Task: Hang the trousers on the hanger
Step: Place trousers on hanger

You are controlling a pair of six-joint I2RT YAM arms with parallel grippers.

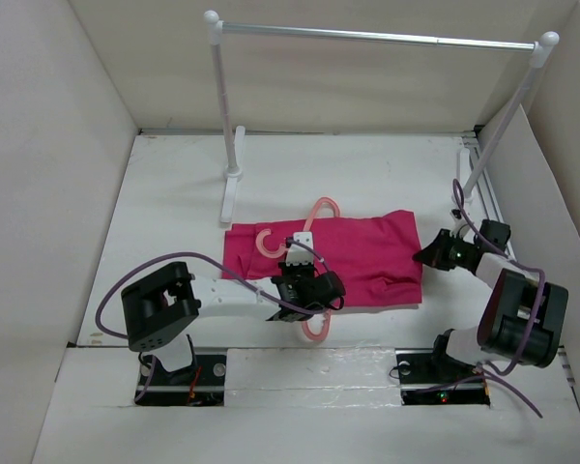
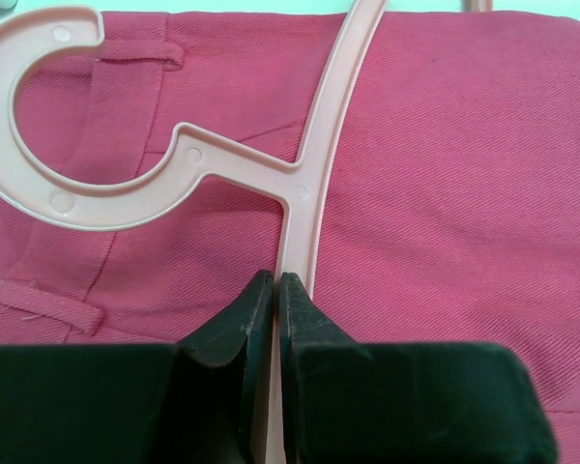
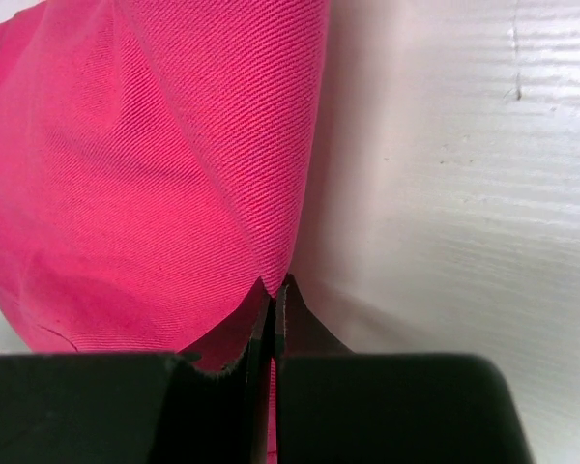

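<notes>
The magenta trousers (image 1: 367, 253) lie folded flat on the white table. The pale-pink hanger (image 1: 260, 242) lies over their left part, its hook on the cloth and its ends sticking out beyond the far and near edges. My left gripper (image 1: 305, 282) is shut on the hanger's thin arm just below the hook; in the left wrist view the hook (image 2: 72, 198) lies left of the shut gripper (image 2: 275, 282). My right gripper (image 1: 428, 256) is shut on the trousers' right edge; in the right wrist view the cloth (image 3: 145, 174) is pinched at the gripper's tips (image 3: 275, 287).
A white-and-silver garment rail (image 1: 367, 37) stands across the back, with one foot (image 1: 231, 196) just behind the trousers and the other leg (image 1: 483, 164) at the right. White walls enclose the table on three sides.
</notes>
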